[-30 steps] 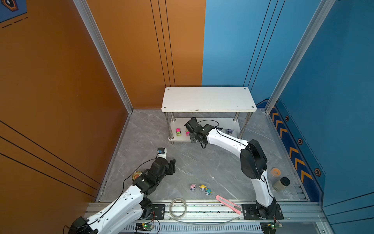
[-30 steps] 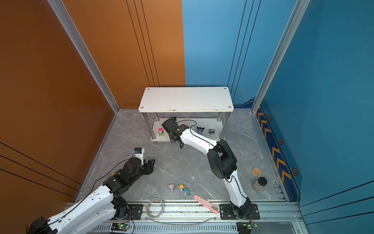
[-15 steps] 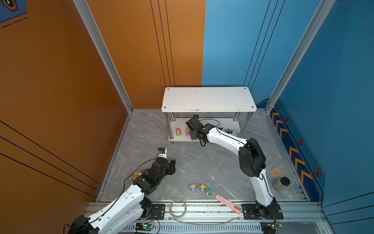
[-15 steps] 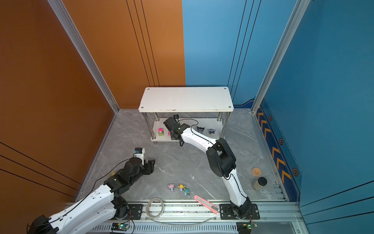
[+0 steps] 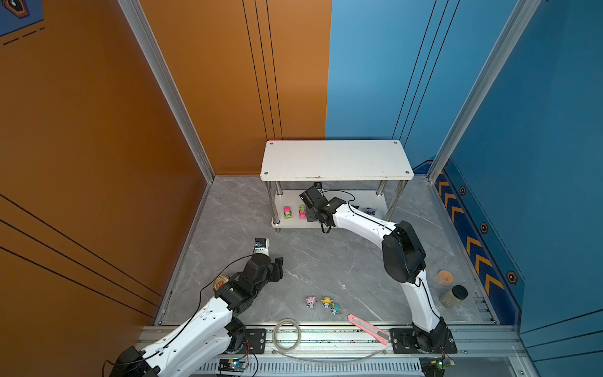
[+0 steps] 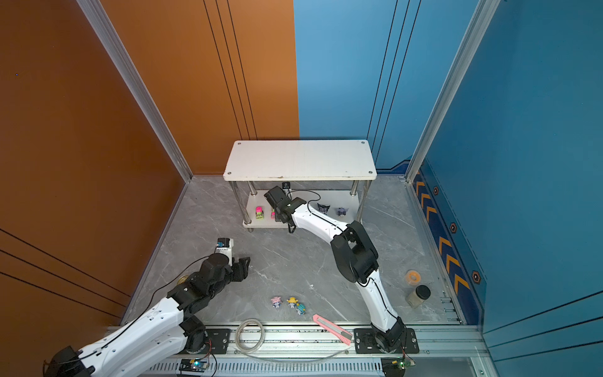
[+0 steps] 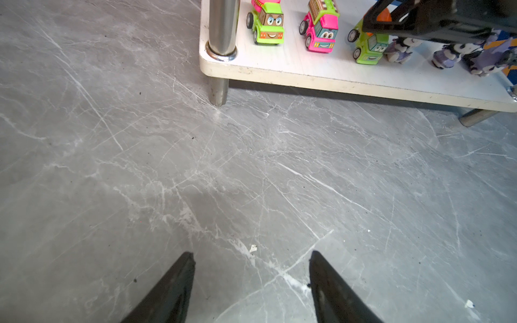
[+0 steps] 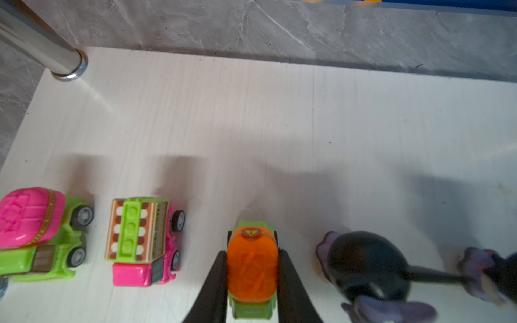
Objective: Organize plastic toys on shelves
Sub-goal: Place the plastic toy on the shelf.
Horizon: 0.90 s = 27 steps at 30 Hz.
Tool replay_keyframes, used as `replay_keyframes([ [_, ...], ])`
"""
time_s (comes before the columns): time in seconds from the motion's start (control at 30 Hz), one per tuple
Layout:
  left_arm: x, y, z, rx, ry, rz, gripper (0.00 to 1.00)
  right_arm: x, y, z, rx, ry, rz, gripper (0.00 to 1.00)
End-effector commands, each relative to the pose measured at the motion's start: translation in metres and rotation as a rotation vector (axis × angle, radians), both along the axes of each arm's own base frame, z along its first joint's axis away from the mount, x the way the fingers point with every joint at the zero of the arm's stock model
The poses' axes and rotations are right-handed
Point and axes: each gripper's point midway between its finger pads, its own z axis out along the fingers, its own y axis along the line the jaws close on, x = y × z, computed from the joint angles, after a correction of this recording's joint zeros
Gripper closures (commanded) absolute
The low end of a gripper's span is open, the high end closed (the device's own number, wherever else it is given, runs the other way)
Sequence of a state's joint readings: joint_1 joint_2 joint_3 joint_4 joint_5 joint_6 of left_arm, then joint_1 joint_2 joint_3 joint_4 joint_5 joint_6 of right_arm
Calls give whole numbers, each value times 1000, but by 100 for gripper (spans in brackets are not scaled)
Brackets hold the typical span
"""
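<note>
The shelves (image 5: 336,160) stand at the back, and my right gripper (image 8: 252,253) reaches in over the lower board (image 8: 251,117). It is shut on a green truck with an orange top (image 8: 251,268). That truck is in line with the green-and-pink truck (image 8: 36,232) and the pink truck (image 8: 140,240). A black-purple figurine (image 8: 366,265) stands just beside the held truck; two such figurines (image 6: 323,208) show in a top view. Three pastel figurines (image 5: 326,302) lie on the floor near the front. My left gripper (image 7: 251,254) hangs open and empty over bare floor.
A pink utility knife (image 5: 368,329) and a coil of clear tubing (image 5: 286,334) lie on the front rail. A black-lidded jar (image 5: 453,296) and an orange roll (image 5: 444,277) sit at the right. A round tin (image 5: 221,282) lies by my left arm.
My right gripper has edged a little further in under the top board with the truck in it. The left arm has stayed put.
</note>
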State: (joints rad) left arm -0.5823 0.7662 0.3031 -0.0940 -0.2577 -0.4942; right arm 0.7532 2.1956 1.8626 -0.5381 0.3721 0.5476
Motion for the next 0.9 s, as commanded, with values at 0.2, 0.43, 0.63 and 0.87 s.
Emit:
replay_keyframes([
  [0.2,3,-2,7,-13,-16,-7,31,6,0,-9,20,4,-39,70],
  [0.43,3,-3,7,-17,-17,-8,31,7,3,-9,36,8,-39,67],
  [0.63,3,-2,7,-19,-16,-8,31,7,3,-11,42,11,-44,73],
  [0.87,3,-2,8,-17,-19,-9,31,13,2,-7,58,-8,-62,74],
])
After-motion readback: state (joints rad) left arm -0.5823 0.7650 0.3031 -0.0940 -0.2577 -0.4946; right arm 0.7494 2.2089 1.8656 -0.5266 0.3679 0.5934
